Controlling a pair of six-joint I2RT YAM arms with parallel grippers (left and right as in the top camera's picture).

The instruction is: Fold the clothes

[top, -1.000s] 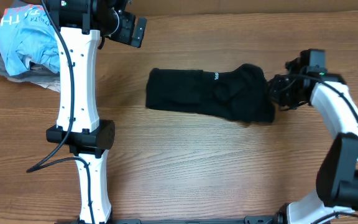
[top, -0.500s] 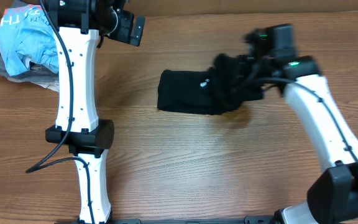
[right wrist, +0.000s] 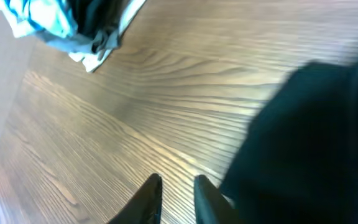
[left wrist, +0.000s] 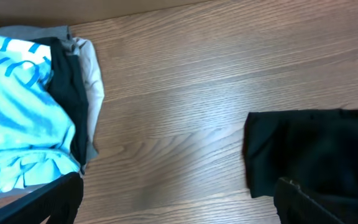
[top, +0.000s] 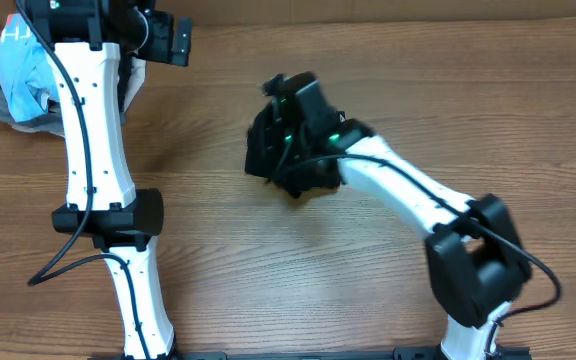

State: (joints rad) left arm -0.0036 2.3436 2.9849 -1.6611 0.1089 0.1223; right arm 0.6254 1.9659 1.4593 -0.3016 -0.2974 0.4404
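Up in the upper left of the overhead view we see a pile we leave alone, a light blue shirt on grey cloth. Just right of it the left pincer stands wide with nothing in it, over the bare table. In its own view the black garment sits at the lower right, off to the side of that gap. Overhead, the garment lies bunched in the upper middle of the frame, partly hidden under the right arm's wrist. We judge it light, limp and not fragile. It should sag and crumple when lifted, and may slide on the smooth wood. So we would take it by a free edge or corner, pinching firmly through the cloth, not by the thick middle. Further right, the right pincer shows at the bottom of its own view, its fingers a narrow gap apart with only wood between them, holding nothing. The black fabric fills the right of that frame, just beside the fingertips; we cannot tell whether it touches them.
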